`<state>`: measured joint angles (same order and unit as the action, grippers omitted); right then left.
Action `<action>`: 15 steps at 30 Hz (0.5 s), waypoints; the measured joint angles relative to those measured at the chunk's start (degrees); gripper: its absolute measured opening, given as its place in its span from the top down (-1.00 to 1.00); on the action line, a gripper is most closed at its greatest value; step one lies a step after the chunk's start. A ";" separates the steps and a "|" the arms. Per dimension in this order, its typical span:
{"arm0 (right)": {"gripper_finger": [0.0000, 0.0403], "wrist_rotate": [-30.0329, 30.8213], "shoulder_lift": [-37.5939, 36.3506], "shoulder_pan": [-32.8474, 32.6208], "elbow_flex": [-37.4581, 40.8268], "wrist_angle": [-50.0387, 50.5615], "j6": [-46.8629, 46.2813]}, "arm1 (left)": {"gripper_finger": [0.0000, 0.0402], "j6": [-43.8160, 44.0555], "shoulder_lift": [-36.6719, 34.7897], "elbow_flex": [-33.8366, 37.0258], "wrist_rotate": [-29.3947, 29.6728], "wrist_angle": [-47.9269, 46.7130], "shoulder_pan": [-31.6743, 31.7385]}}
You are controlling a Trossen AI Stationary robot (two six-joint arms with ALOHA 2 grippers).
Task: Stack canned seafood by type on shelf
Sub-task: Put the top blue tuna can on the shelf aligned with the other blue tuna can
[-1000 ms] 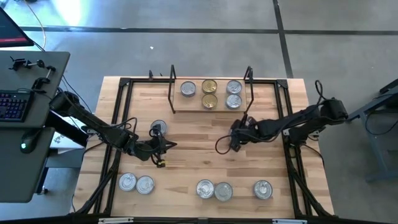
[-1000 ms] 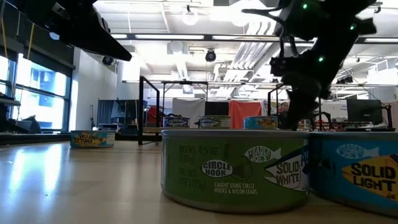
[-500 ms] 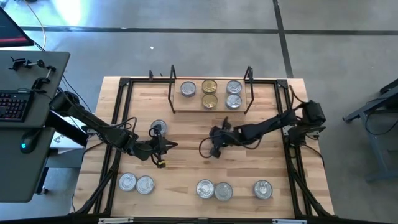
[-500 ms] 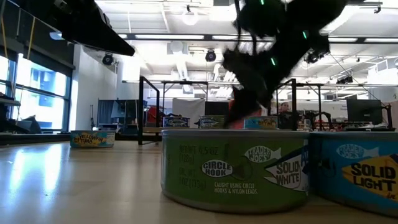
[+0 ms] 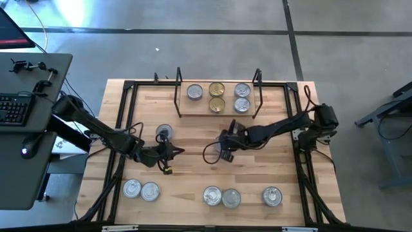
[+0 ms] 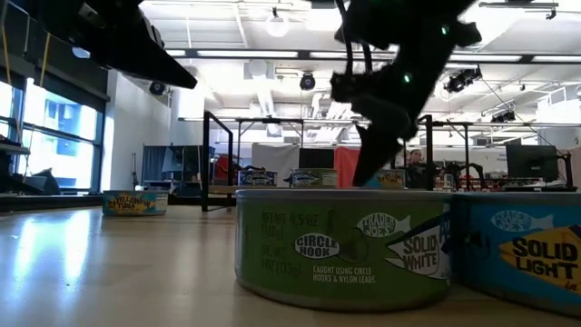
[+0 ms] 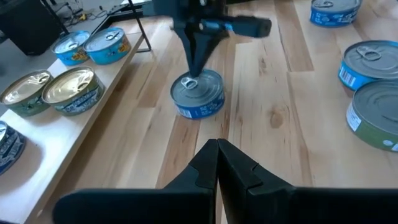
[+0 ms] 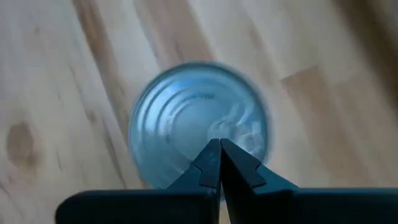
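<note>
Shelf [image 5: 217, 113] at the bench's [image 5: 193, 161] far edge holds five tins: one silver-lidded [image 5: 194, 92], two gold-lidded [image 5: 217, 96], two silver [image 5: 242, 98].

Still off the shelf: a blue-labelled tin [image 7: 198, 93] mid-bench just in front of it, one by the left tool, and five more [image 5: 212, 195] along the near edge.

Right tool [image 5: 226, 142], pinched shut and empty, hovers over the mid-bench tin's lid. Left tool [image 5: 175, 151] waits beside, also closed, holding nothing.

Judgement: roughly halfway; seven tins left.
</note>
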<state>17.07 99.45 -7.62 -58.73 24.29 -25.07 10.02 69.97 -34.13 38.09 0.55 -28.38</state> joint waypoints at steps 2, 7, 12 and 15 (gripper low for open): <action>1.00 -2.41 0.87 0.19 2.02 -4.71 -0.04 | 1.00 -1.14 1.33 0.00 -0.04 1.47 0.24; 1.00 -6.71 5.78 0.96 1.82 -21.05 -3.66 | 1.00 -6.21 4.94 0.00 -0.03 6.98 0.28; 1.00 -7.16 11.94 1.38 -1.68 -36.19 -0.44 | 1.00 -9.25 7.41 0.00 -0.07 10.57 0.27; 1.00 -6.11 11.78 1.17 -3.19 -37.22 3.07 | 1.00 -8.75 8.21 0.00 -1.67 10.12 0.28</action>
<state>10.96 111.23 -6.44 -61.92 -12.93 -22.00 1.27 78.18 -34.13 36.42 10.66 -28.10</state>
